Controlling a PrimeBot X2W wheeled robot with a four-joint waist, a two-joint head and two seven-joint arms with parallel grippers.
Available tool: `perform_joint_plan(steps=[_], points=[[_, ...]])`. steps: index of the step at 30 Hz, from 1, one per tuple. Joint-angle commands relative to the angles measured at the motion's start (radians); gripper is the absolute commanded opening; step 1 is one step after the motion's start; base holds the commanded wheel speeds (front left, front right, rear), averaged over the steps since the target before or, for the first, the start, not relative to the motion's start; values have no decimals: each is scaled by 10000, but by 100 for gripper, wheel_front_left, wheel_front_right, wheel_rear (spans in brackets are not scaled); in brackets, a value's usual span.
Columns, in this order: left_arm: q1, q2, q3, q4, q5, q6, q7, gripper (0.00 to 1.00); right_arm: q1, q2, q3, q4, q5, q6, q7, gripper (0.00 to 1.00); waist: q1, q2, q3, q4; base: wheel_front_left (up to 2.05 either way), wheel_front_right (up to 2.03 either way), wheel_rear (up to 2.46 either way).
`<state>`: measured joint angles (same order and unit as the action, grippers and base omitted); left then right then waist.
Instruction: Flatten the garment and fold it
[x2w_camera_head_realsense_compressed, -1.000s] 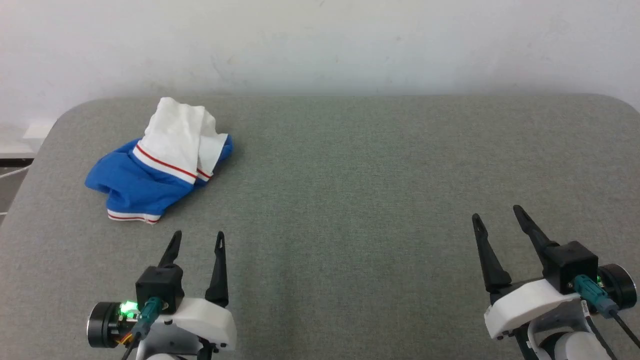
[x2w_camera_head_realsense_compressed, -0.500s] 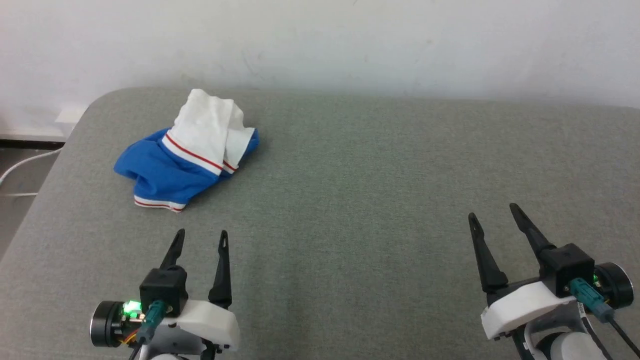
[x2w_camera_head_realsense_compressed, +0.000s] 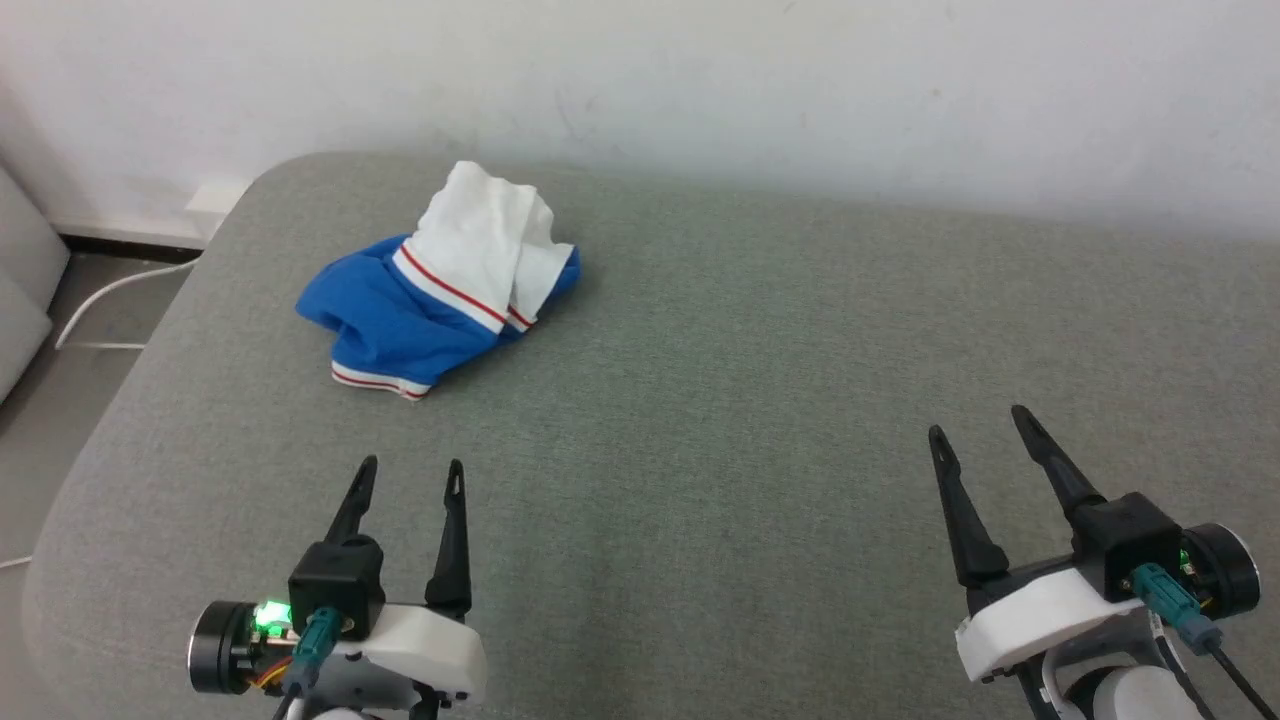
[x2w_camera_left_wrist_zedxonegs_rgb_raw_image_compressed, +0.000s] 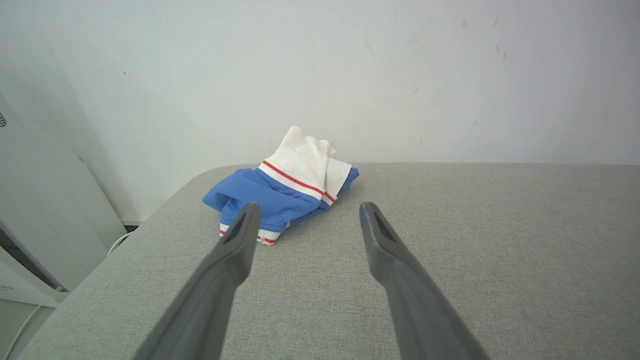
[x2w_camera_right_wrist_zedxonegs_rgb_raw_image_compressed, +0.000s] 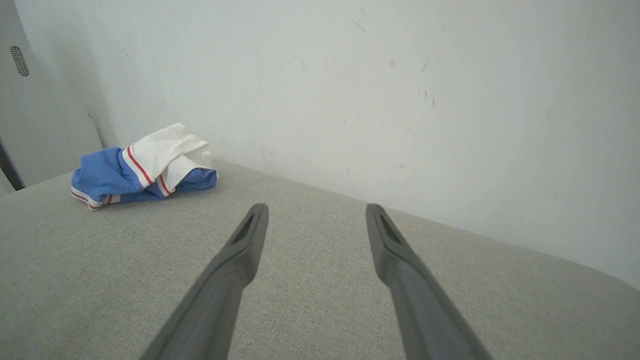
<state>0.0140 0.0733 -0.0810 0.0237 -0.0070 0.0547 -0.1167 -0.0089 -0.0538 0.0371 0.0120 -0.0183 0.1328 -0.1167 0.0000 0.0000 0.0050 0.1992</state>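
Garment (x2w_camera_head_realsense_compressed: 440, 290) lies crumpled at eleven o'clock on the grey bench (x2w_camera_head_realsense_compressed: 760, 400), near its far left corner, with white fabric lying over blue and red-striped trim showing. Left pincer (x2w_camera_head_realsense_compressed: 412, 465) at seven o'clock and right pincer (x2w_camera_head_realsense_compressed: 978, 422) at four o'clock: both spread open, empty, well apart from the garment.

Grey fabric table (x2w_camera_head_realsense_compressed: 720, 330), rounded corners, back edge by white wall (x2w_camera_head_realsense_compressed: 700, 80). Shirt (x2w_camera_head_realsense_compressed: 440, 300) lies crumpled near far left corner, white sleeve over blue body, red-striped trim showing.
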Motion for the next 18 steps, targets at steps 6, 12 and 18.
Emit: perform_joint_plan(steps=[6, 12, 18], points=[[60, 84, -143, 41, -31, 195, -208, 100, 106, 18, 52, 39, -86, -11, -211, 100, 0, 0, 26, 519, 0, 0, 0], [63, 104, -259, 55, -29, 256, -334, 100, 115, 20, 122, 80, -90, -12, -336, 100, 0, 0, 29, 900, 0, 0, 0], [57, 119, -368, 56, -33, 330, -459, 100, 109, 22, 191, 117, -115, -13, -461, 100, 0, 0, 35, 1247, 0, 0, 0]])
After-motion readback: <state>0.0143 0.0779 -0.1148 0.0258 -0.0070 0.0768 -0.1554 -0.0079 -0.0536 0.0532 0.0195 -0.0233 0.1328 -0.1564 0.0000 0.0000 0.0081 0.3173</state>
